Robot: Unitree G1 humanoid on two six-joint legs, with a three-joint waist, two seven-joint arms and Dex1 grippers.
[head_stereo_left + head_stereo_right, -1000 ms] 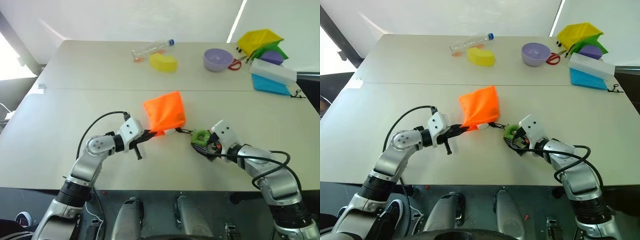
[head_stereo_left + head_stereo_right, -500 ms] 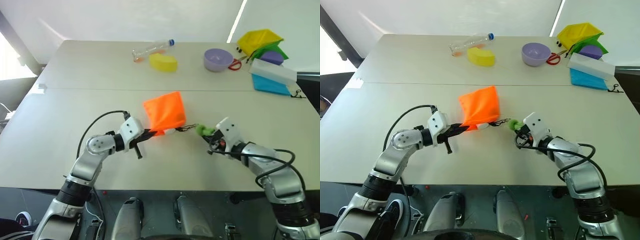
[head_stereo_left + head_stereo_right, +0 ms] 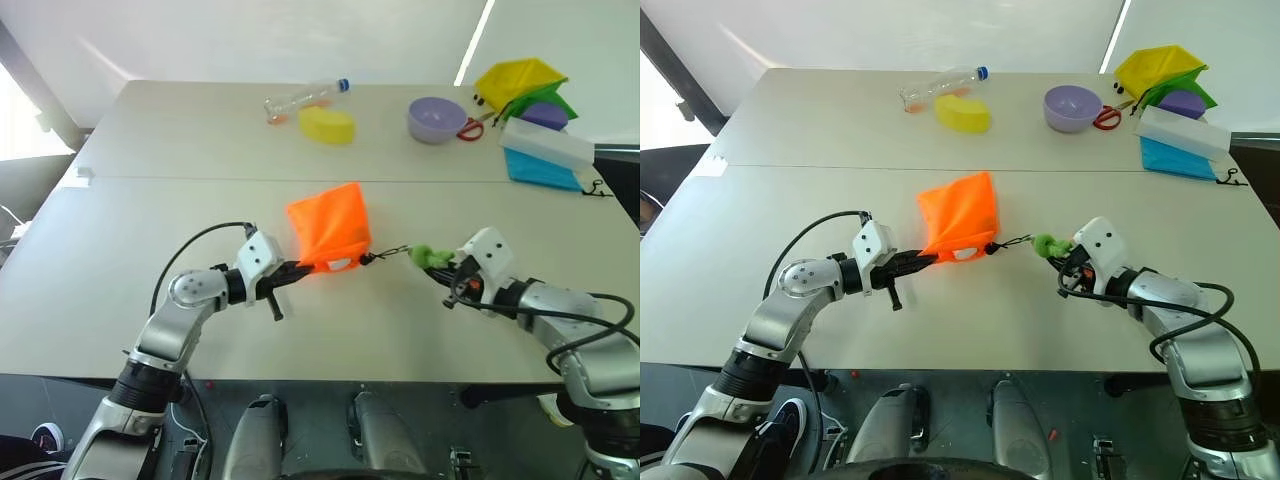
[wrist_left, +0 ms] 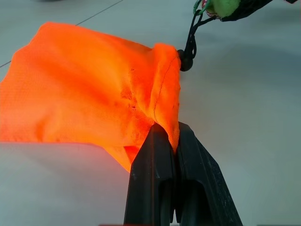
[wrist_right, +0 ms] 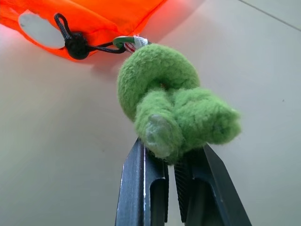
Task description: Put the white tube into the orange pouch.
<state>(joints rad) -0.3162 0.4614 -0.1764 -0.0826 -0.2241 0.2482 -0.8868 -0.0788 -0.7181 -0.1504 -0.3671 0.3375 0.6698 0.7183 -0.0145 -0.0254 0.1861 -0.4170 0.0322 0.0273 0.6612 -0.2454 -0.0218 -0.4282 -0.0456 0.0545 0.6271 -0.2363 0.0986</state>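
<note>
Near the middle of the desk [image 3: 120, 200], a little toward its near edge, the orange pouch [image 3: 328, 225] is held up with its gathered mouth turned toward the robot. The left gripper [image 3: 300, 268] is clamped tight on the pouch's near corner; in the left wrist view its two black fingers [image 4: 150, 183] press together with orange fabric pinched between them. A thin black cord [image 3: 390, 253] runs from the mouth out toward the desk's right side, pulled nearly straight, and ends at a fuzzy lime-green ring [image 3: 428, 256]. The right gripper [image 3: 452, 272] has its fingers [image 5: 141, 188] closed narrowly on that green ring, as the right wrist view shows, with a black cord knot [image 5: 75, 44] sitting against the pouch mouth. A white patch, the white tube [image 5: 41, 29], shows at the pouch opening beside that knot, mostly covered by the fabric; how far it sits inside I cannot tell.

Along the far edge stand a clear plastic bottle [image 3: 305, 97] lying on its side, a yellow sponge [image 3: 327, 124] just beside it, and a purple bowl [image 3: 436, 118] whose contents cannot be made out, with red scissors [image 3: 470, 127] touching its right side. At the far right corner a yellow pouch lies against a green pouch [image 3: 552, 102] that holds something purple, and a white box [image 3: 545, 140] lies on a blue pouch [image 3: 540, 168].
</note>
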